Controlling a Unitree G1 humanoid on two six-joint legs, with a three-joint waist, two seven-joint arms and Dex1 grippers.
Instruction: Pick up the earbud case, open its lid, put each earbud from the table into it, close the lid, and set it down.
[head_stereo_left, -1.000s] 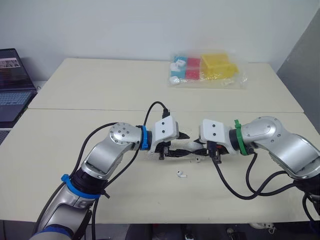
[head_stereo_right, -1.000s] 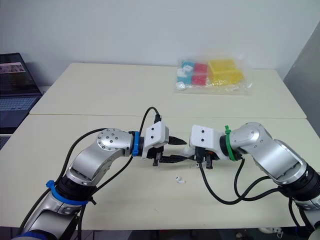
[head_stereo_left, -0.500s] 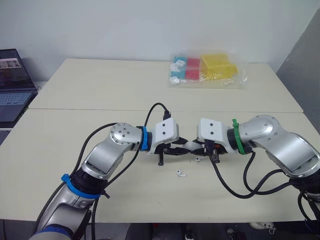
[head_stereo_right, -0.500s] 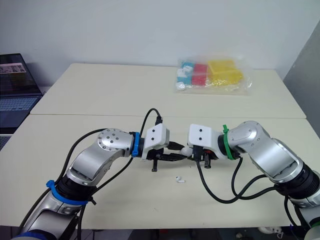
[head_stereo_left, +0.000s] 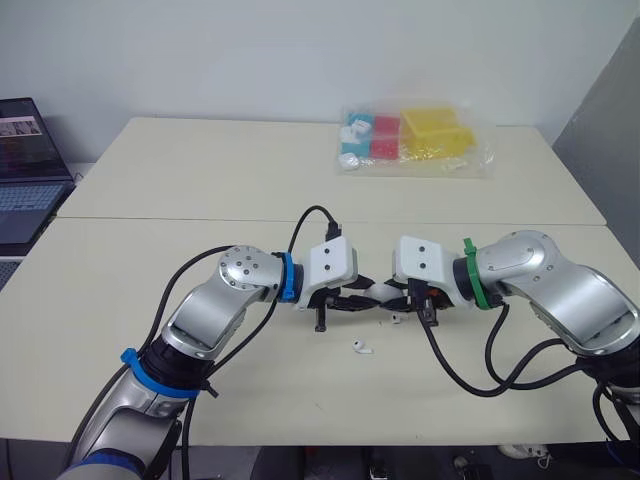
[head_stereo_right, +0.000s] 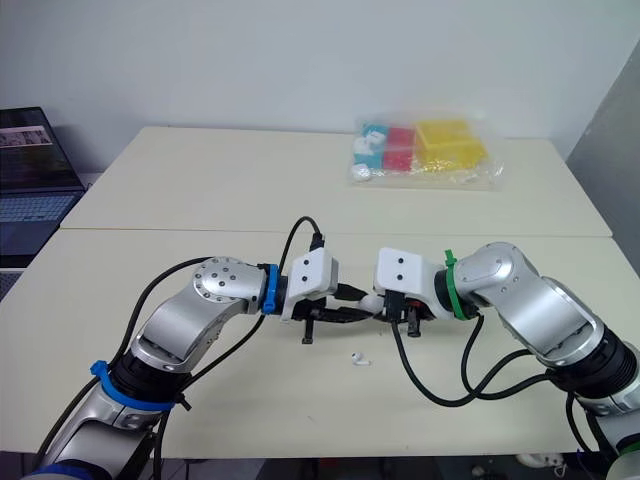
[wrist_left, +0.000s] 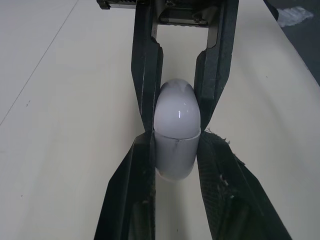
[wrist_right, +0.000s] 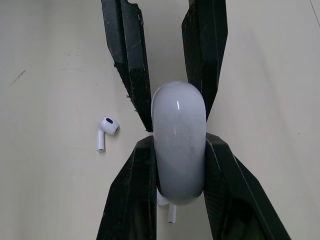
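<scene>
The white earbud case hangs well above the table between my two grippers, which meet tip to tip. My left gripper is shut on the case's lower body. My right gripper is shut on the rounded lid end. In the left wrist view a seam shows between body and lid. One white earbud lies on the table just in front of the grippers. A second earbud lies right under the right gripper, partly hidden by the case in the right wrist view.
A clear bag of blue, red and yellow items lies at the back right of the table. A laptop stands beyond the table's left edge. Black cables loop from both wrists over the tabletop.
My left gripper has closed on the case. The left wrist has turned a little. Both earbuds lie where they were.
</scene>
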